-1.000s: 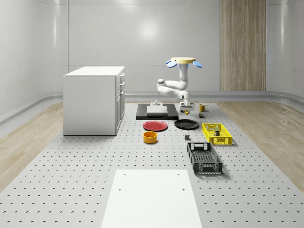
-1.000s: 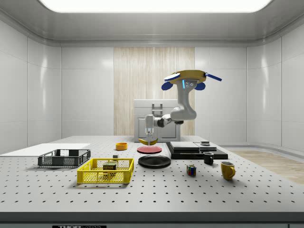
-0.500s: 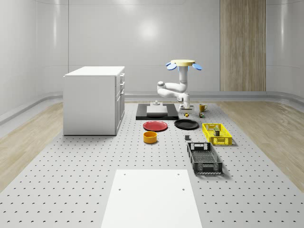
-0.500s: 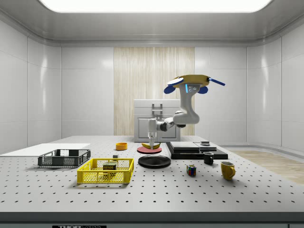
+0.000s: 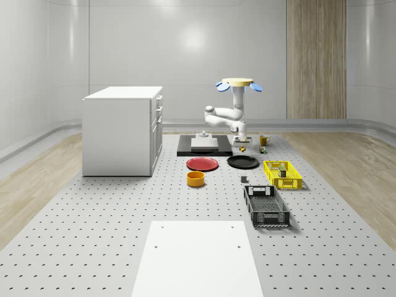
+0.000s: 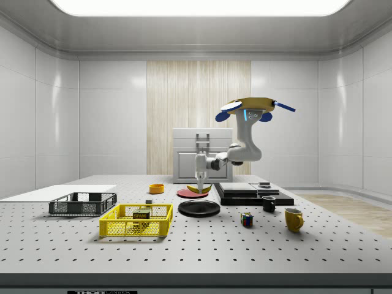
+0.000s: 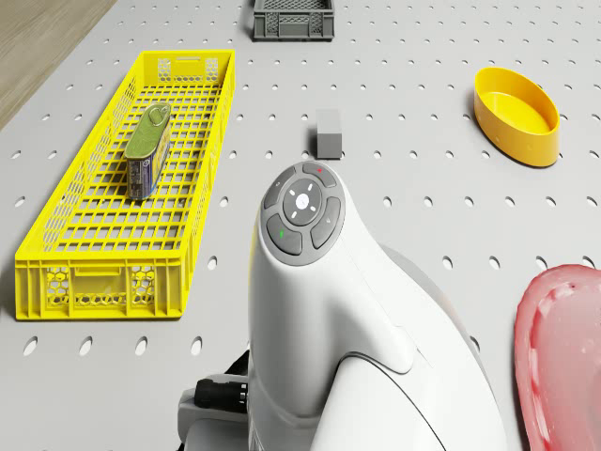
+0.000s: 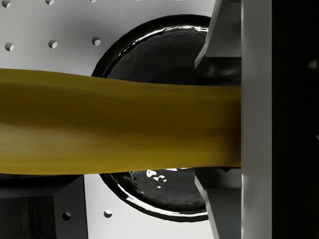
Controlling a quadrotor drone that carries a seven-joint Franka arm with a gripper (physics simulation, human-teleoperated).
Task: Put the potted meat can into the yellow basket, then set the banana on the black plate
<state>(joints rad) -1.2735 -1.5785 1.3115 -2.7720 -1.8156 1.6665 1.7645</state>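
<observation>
With the potted meat can (image 7: 148, 152) already lying in the yellow basket (image 7: 66, 282), the arm (image 6: 254, 107) hovered above the tabletop (image 6: 196, 245), its hand (image 6: 200, 187) clamped on the banana (image 8: 114, 124). Over the past second the hand had carried the fruit lower and across, to hang directly over the black plate (image 8: 159, 50). Release appeared close.

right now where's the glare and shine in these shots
Side view: a bright ceiling light panel glows along the top. Whole-scene view: soft highlights streak the back wall. Wrist view: white glints speckle the glossy black plate beneath the banana in the end effector.
</observation>
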